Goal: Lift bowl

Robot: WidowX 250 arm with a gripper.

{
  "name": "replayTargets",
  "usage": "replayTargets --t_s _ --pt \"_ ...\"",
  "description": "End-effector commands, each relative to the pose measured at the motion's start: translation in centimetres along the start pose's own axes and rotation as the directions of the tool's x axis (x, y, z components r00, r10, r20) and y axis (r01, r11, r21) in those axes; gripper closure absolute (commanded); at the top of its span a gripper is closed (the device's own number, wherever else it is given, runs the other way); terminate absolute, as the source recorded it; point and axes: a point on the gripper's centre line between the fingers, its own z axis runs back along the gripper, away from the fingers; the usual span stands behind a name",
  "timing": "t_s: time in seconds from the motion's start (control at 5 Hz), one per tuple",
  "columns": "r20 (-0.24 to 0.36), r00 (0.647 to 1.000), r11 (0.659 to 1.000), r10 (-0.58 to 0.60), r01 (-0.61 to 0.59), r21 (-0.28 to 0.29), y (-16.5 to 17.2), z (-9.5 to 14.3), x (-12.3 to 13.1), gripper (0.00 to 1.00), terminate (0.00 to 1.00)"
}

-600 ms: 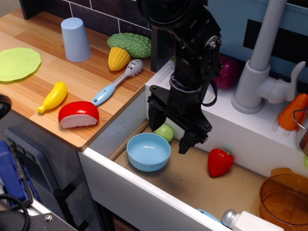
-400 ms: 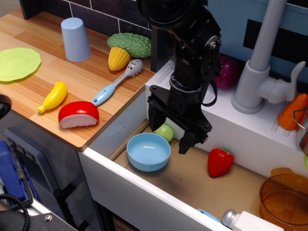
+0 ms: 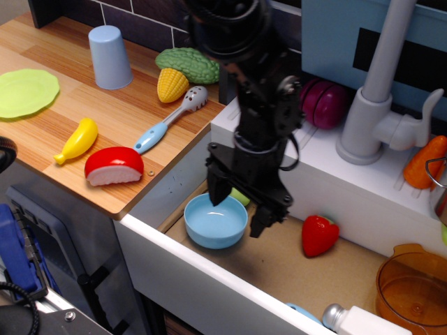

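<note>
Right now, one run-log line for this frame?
phase: approach | gripper: open, over right rim of bowl | bowl: in sink, not lifted | nearby: strawberry, green ball behind gripper

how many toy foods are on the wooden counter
4: a banana near the front edge, a red-and-white piece beside it, and corn with a bumpy green gourd at the back. The arm may hide more.

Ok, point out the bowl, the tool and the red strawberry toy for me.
bowl (image 3: pixel 213 222): main view, on its pale blue inner floor.
tool (image 3: pixel 237 213): main view, midway between its two fingertips.
strawberry toy (image 3: pixel 319 236): main view, on its red body.
</note>
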Motion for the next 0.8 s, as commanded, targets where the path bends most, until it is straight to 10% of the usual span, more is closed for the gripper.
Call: replayTargets --t_s 0.0,0.4,0.6 --pt "0.060 0.998 1.000 -0.021 0.021 -0.010 0.5 -1.7 0.2 0.00 0.00" --pt "0.093 0.995 0.998 -0.022 0.027 -0.056 0.9 -4.3 -0.1 0.00 0.00" --pt "0.097 0.995 0.998 -0.016 0.022 -0.061 0.9 -4.8 -0.2 1.00 0.00"
